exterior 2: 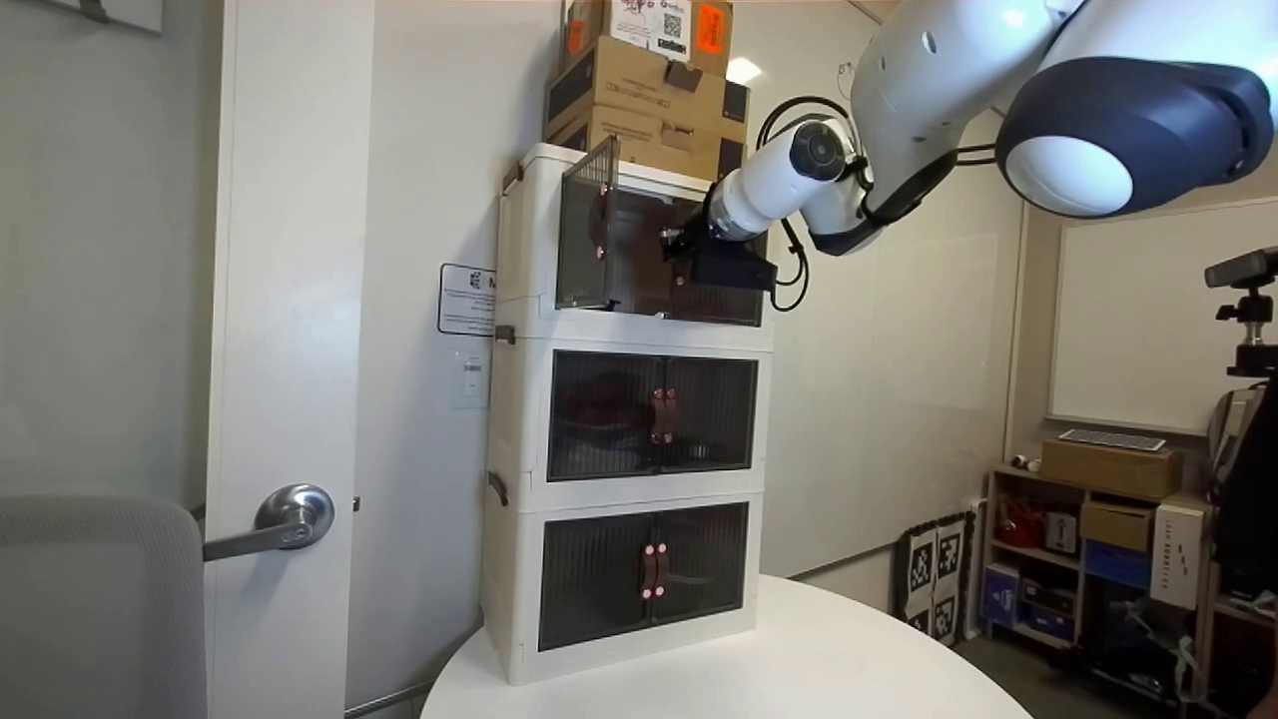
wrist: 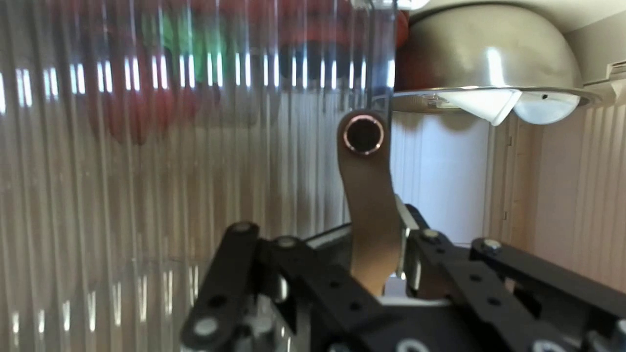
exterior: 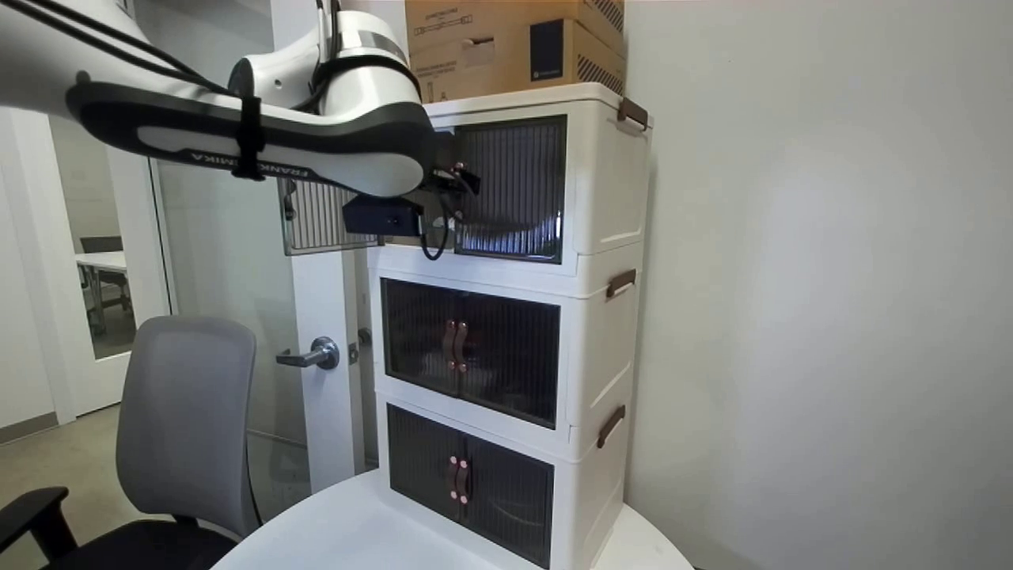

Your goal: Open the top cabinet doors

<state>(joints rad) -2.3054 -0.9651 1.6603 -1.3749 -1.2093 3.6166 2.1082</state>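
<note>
Pale wall (exterior: 823,285) alongside; in an exterior view one top door (exterior: 323,220) stands open, its partner (exterior: 514,186) closed. In an exterior view the gripper (exterior 2: 669,244) sits before it. Wrist view: jaws narrowly bracket the handle (wrist: 369,195); whether pinching I can't tell; a loose hold could slip when pulled

We log the top cabinet doors (exterior: 514,186) as smoky grey-black, ribbed in vertical stripes; cabinet (exterior: 613,186) off-white, table (exterior: 348,518) white. In the wrist view we note a brown strap handle (wrist: 370,200) with coppery-ringed stud (wrist: 363,135), a black gripper (wrist: 375,230), a silvery bowl (wrist: 484,49). Arm (exterior: 198,111) white, trimmed black. Boxes (exterior: 506,73) tan, dark-hatched in places. Chair back (exterior: 186,419) grey. Marker boards (exterior 2: 921,564) patterned in black-and-white squares.
</note>
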